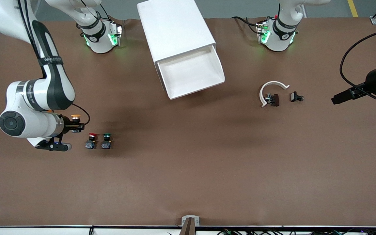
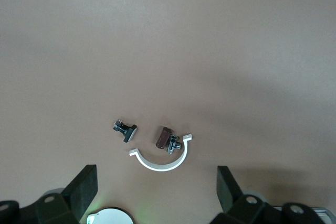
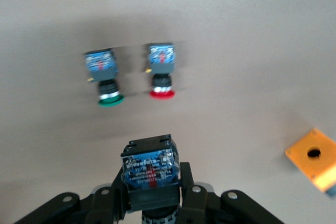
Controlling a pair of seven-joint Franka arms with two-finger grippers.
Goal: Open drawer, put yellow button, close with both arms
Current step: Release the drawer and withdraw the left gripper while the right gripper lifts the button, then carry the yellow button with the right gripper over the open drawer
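Right gripper (image 1: 76, 126) is clamped on the yellow button (image 1: 75, 117), held up over the table's right-arm end just beside the red-capped button (image 1: 91, 140) and the green-capped button (image 1: 106, 140), which stand side by side on the brown table (image 1: 188, 169). In the right wrist view the fingers pinch the button's black body (image 3: 150, 192), blue terminal block facing the camera; its printed label is too blurred to read. The button looks light, rigid and hard-shelled, so a firm pinch on the squared body seems the sound hold, since the rounded cap would likely slip. An orange box with a round hole (image 3: 314, 160) lies near it in that view.

Farther from the front camera, the drawer (image 1: 191, 73) stands pulled out of the white cabinet (image 1: 175, 29), its white tray bare. Toward the left arm's end lie a white curved bracket (image 1: 270, 90) with a small brown part and a black clip (image 1: 296, 97). Left gripper (image 2: 157, 192) waits well above them, fingers spread apart and holding nothing. A maker's name runs along the right arm's black band, not quite legible.
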